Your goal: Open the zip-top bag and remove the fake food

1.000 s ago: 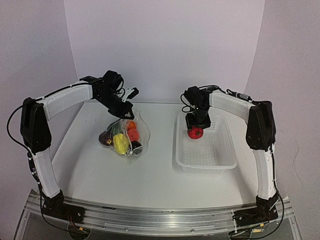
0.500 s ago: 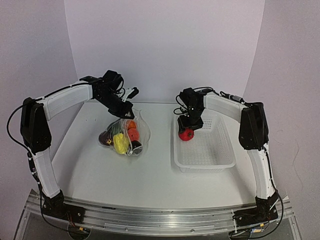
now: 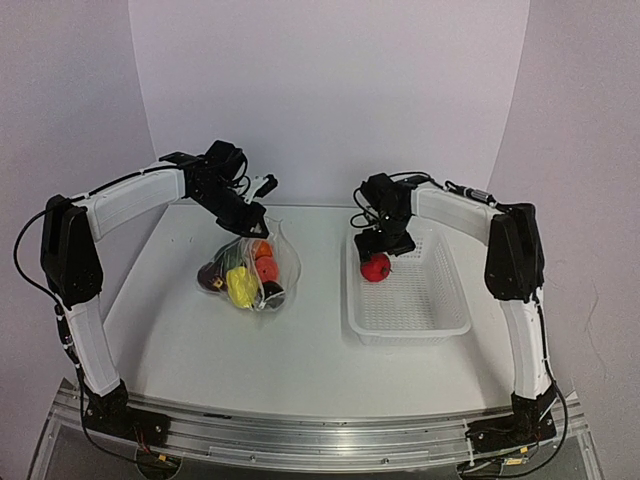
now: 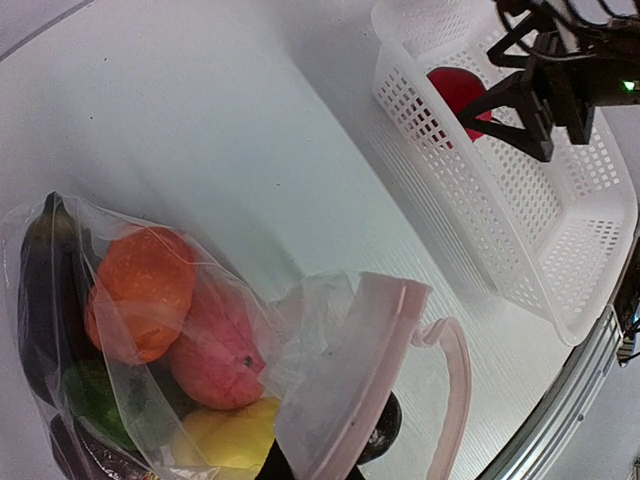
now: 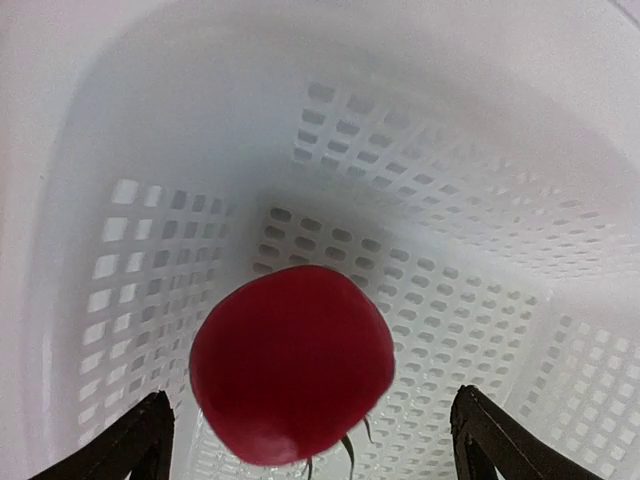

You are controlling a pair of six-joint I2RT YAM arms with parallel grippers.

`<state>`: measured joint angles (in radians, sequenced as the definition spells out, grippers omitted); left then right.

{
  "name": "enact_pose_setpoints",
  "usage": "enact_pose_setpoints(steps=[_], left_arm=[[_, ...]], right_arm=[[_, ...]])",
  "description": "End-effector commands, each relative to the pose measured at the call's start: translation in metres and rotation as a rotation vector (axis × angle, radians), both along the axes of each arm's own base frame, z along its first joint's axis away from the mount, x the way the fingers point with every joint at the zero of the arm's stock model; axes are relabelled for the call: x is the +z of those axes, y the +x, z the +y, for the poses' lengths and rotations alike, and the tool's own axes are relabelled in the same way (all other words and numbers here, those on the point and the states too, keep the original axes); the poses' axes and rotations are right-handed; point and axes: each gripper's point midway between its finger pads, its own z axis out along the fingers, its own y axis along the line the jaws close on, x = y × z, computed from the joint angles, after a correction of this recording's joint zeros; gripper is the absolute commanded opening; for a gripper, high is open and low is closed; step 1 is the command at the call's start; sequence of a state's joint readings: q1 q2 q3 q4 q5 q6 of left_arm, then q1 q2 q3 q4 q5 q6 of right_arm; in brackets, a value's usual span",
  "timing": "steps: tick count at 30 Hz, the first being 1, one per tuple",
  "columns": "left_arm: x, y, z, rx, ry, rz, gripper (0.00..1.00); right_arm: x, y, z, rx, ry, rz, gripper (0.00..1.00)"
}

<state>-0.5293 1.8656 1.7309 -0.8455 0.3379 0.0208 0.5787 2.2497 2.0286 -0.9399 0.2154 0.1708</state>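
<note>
Left jaws, centre-left of the top view: clamped tight on the top edge of the zip-top bag [image 3: 283, 262]. The bag rests on the surface [image 3: 200, 340] with the fake food [image 3: 240, 287] inside. Right of centre: right jaws spread wide over the white basket [image 3: 425, 300], gripping nothing. A red tomato [image 3: 376, 267] lies loose on the basket floor between them.

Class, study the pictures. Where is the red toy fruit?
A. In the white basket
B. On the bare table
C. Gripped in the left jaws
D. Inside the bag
A: the red fruit sits on the mesh floor of the basket, with the right jaws open on either side of it.
</note>
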Motion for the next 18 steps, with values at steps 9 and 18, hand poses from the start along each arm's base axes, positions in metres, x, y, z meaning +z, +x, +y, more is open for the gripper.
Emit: enact_pose_setpoints(steps=[9, 18], left_arm=[[0.026, -0.003, -0.002, -0.015, -0.043, -0.038, 0.00], [0.028, -0.006, -0.004, -0.020, -0.062, -0.028, 0.00]], right_arm=[[0.150, -0.114, 0.179, 0.504, 0.460, -0.193, 0.73], [0.106, -0.144, 0.243, 0.602, 0.557, -0.128, 0.58]])
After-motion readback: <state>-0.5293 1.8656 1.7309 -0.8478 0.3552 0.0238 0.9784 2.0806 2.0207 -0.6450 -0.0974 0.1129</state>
